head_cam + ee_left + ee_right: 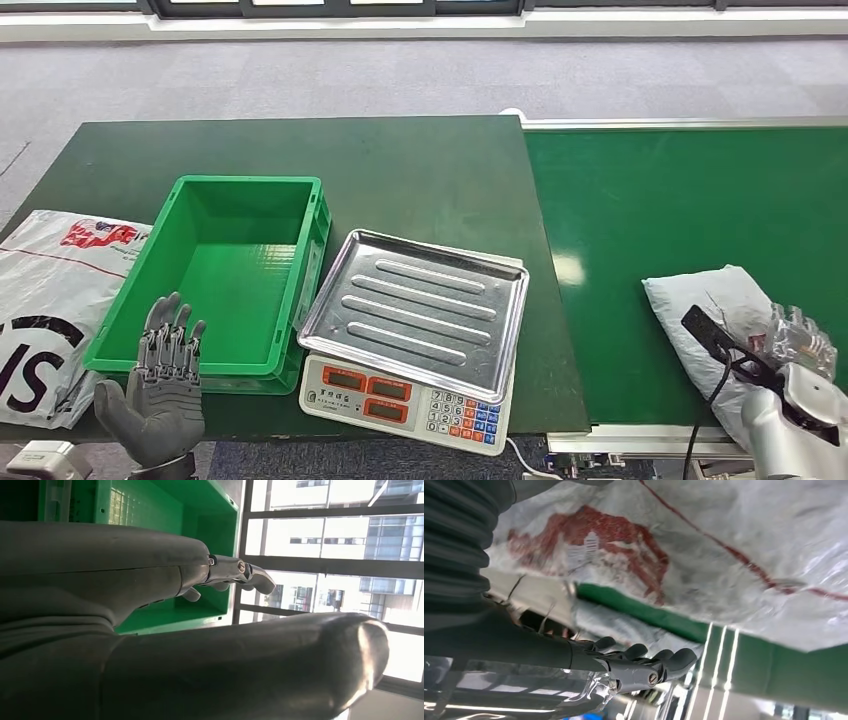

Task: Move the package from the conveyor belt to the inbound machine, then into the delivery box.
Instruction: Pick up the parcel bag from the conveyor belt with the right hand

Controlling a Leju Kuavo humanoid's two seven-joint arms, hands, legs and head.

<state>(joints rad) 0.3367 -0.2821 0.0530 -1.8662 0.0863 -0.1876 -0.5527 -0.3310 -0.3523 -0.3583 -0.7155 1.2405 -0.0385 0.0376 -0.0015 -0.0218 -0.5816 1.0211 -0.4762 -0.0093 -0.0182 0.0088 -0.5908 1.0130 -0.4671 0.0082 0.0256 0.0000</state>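
Observation:
The white plastic package (710,300) lies on the green conveyor belt (680,200) at the right. My right hand (800,350) is on the package's near right end. In the right wrist view the package (724,555) is close up, and the hand's fingers (644,662) lie open alongside it. The inbound machine is a scale with a bare steel tray (420,300), at the table's front middle. The green delivery box (250,185) stands left of it with nothing inside. My left hand (165,385) hovers open, fingers up, at the box's near left corner (200,510).
A large white printed bag (50,290) lies at the left edge of the dark green table (400,170). A black cable and bracket (715,340) run from my right wrist across the package. The belt's metal edge (640,435) runs along the front.

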